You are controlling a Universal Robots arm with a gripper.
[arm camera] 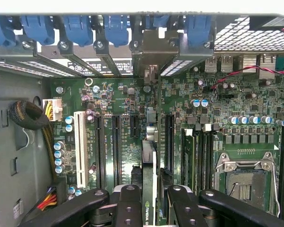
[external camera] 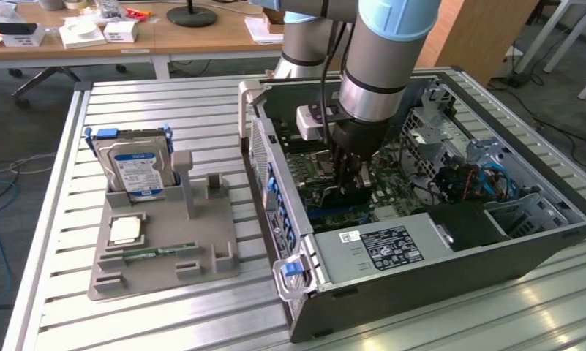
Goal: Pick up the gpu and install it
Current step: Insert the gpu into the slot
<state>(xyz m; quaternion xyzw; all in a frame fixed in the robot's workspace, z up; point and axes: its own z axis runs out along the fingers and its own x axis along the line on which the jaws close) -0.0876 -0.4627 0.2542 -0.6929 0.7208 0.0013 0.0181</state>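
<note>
on the exterior view's left, a hard drive point(external camera: 137, 170) is being left in its grey holder point(external camera: 161, 248). further right, inside the open computer case point(external camera: 527, 241), the gpu point(arm camera: 151, 156) is being held edge-on over the motherboard point(arm camera: 108, 101), the gripper point(arm camera: 150, 201) jaws clamped on its upper edge. it is being judged light, stiff and fragile, best gripped by its edges.

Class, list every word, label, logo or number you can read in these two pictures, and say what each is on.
No text can be read with certainty.
gpu, held in the tool: green logo on its edge, letters too small to read.
Power supply label: white print, too small to read.
Hard drive label: blurred.
Motherboard print: too small to read.
</note>
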